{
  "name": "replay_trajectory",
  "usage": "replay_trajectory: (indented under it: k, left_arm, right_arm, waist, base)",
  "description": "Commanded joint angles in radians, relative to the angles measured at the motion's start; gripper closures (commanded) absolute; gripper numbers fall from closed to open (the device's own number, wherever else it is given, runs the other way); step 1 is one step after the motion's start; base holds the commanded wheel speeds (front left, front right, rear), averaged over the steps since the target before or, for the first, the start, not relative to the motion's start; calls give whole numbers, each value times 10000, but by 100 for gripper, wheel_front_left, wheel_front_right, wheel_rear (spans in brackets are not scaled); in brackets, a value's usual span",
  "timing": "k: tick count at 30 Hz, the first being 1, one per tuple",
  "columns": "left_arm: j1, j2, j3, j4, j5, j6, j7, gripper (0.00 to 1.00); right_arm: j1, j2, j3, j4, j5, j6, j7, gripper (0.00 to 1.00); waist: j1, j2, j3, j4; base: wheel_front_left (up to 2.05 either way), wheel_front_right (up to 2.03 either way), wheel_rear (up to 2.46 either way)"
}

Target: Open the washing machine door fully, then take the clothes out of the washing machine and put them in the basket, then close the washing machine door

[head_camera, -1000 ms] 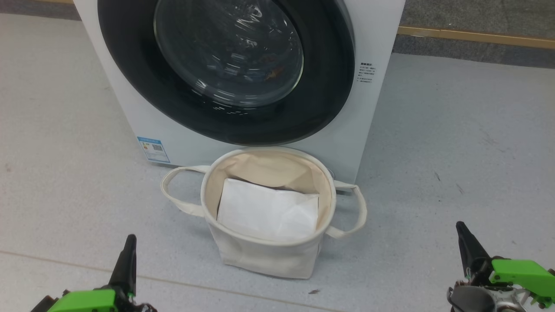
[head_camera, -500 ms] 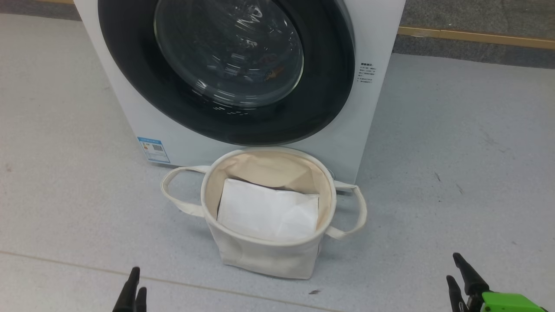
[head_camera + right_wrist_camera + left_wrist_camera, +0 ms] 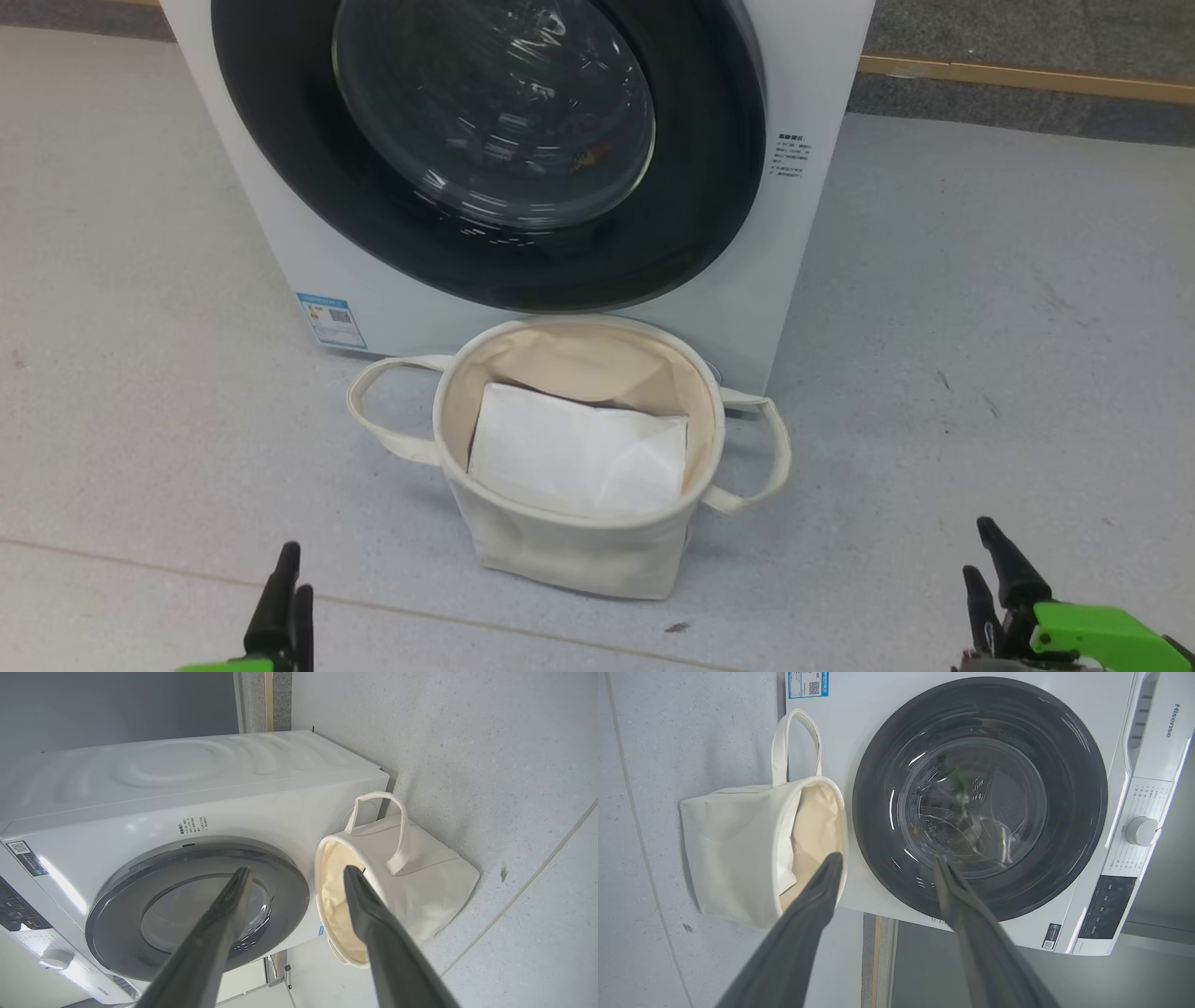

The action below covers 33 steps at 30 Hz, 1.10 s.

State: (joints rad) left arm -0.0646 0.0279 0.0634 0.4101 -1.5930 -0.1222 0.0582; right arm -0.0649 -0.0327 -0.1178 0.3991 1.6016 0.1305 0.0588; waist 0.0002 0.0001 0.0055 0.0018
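The washing machine (image 3: pixel 822 56) stands white and boxy ahead. The washing machine door (image 3: pixel 709 187) lies shut against its front, with a black rim and bulging glass. The clothes are mostly hidden; a faint orange-brown patch (image 3: pixel 590 157) shows through the glass. The cream basket (image 3: pixel 560 560) sits on the floor just below the door, with a plain white folded sheet (image 3: pixel 579 453) inside. My left gripper (image 3: pixel 295 567) is low at the left and my right gripper (image 3: pixel 977 546) low at the right. Both stand short of the basket. In the wrist views the left gripper (image 3: pixel 887 858) and right gripper (image 3: pixel 297 870) are open and empty.
The machine and basket rest on grey speckled floor (image 3: pixel 980 327) with a seam line across the front. A wooden strip (image 3: pixel 1027 79) runs along the far wall at the right. The control panel knob (image 3: pixel 1141 830) sits above the door.
Both grippers have gone from shut to open. They sit lower in the head view than a second ago, slightly higher than half a second ago. Machine, door and basket are unmoved.
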Motion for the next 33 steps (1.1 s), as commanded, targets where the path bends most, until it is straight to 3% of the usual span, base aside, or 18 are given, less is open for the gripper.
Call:
replay_trajectory:
  k: [1, 16, 33]
  left_arm:
    - [-541, 106, 24, -262, 163, -13, -112, 0]
    - [-1389, 377, -490, -44, 1151, 141, -566, 0]
    - [-2409, 809, -1573, 103, 3730, 614, -1102, 0]
  right_arm:
    - [-529, -112, 37, -311, -86, 2, -140, 0]
    - [-1189, -258, 100, -446, -1334, 2, -611, 0]
    - [-1901, -413, 559, -588, -4476, 2, -1109, 0]
  waist:
    - [-1, -1, 0, 2]
    - [-1, -1, 36, 35]
    - [-2, -1, 56, 102]
  base:
    - [0, 0, 0]
    - [0, 0, 0]
    - [0, 0, 0]
